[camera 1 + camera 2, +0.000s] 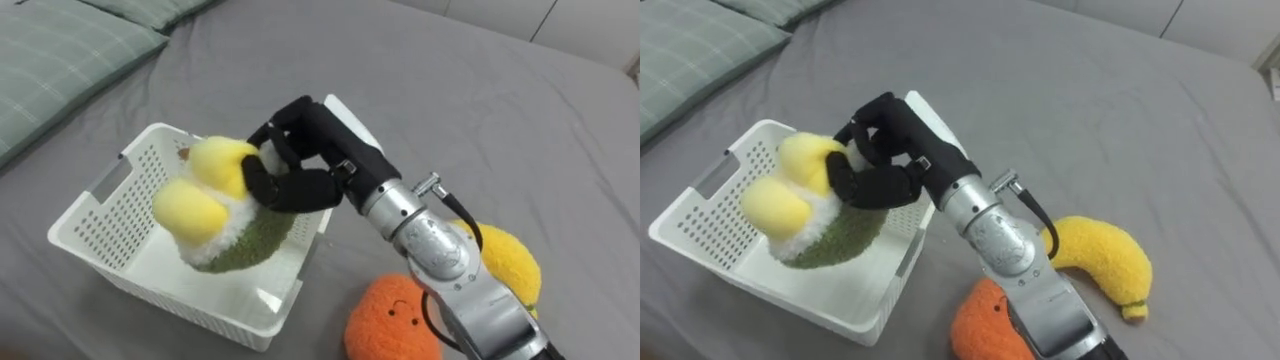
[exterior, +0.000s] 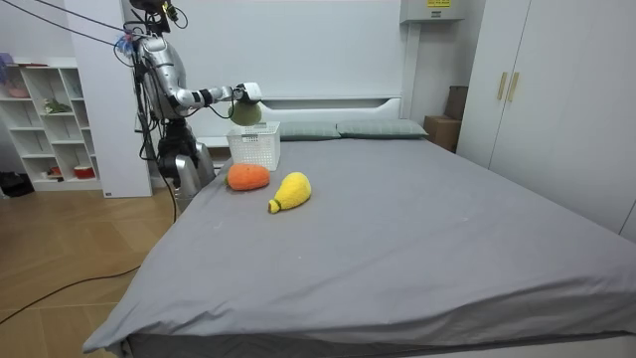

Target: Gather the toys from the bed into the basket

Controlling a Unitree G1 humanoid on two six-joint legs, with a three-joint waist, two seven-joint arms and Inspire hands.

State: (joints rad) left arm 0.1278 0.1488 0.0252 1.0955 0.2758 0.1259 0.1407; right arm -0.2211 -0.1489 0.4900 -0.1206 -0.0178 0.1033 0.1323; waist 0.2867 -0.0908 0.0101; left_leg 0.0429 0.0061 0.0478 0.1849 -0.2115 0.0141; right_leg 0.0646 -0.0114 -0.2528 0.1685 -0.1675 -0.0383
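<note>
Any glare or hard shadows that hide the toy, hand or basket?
Left eye view: soft, even light; a small sheen on the arm's metal wrist behind the right hand, which grips the green-and-yellow plush toy over the white basket; no hard shadow inside. Room view: flat light, only faint shadows under the orange plush and yellow plush.
</note>
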